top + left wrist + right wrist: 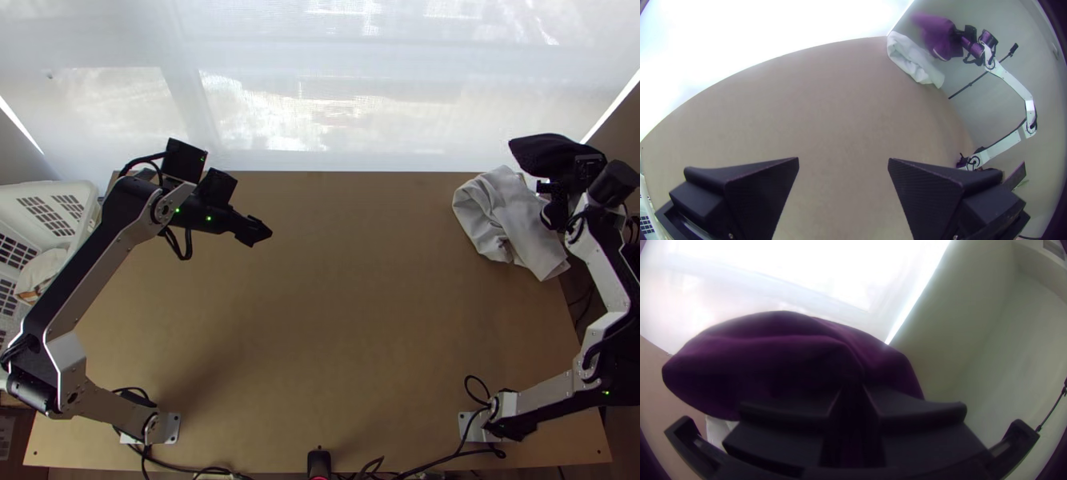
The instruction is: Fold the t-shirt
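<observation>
Purple cloth (544,154), dark and bunched, was probably the t-shirt, though neither collar nor sleeve could be recognised. It was gripped by the right tool (853,393), which was closed upon it, near the far right corner of the desk (320,320), just beside the bunched white cloth (498,214). The left tool (843,159) was empty, with its fingers wide apart, well away across the desk.

For the coming move, the most important was this relation: the purple cloth extended from the right tool toward the far side and leftward, so the right arm was the nearer one. Its free end pointed left, and its long axis ran slantwise, roughly along the far edge. Likely the next move required to carry it inward, over the middle, and lay it there before any folding.
</observation>
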Action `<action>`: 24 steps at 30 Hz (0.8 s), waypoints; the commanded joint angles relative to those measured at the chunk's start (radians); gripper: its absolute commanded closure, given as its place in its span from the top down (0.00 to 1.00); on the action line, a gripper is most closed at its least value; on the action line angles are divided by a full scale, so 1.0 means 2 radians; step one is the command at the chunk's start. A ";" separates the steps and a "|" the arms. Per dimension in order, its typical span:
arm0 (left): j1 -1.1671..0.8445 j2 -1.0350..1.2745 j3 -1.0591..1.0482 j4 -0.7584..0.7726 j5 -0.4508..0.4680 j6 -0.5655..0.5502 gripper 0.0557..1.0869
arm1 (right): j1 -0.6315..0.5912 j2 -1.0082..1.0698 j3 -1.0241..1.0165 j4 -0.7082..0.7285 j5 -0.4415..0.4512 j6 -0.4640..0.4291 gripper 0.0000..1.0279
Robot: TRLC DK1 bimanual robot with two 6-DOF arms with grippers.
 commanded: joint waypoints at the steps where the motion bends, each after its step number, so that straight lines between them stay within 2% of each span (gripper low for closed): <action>1: 0.007 -0.029 -0.035 -0.003 -0.001 0.007 0.95 | -0.010 0.065 -0.018 0.030 -0.002 -0.016 0.03; 12: 0.015 -0.051 -0.060 -0.003 -0.001 0.009 0.95 | 0.072 0.082 -0.135 0.032 -0.001 -0.035 0.03; 20: 0.017 -0.057 -0.063 -0.003 0.000 0.009 0.95 | 0.104 0.085 -0.186 0.030 0.001 -0.053 0.04; 24: 0.014 -0.060 -0.062 -0.002 0.000 0.006 0.95 | 0.094 0.089 -0.199 0.029 0.003 -0.050 0.51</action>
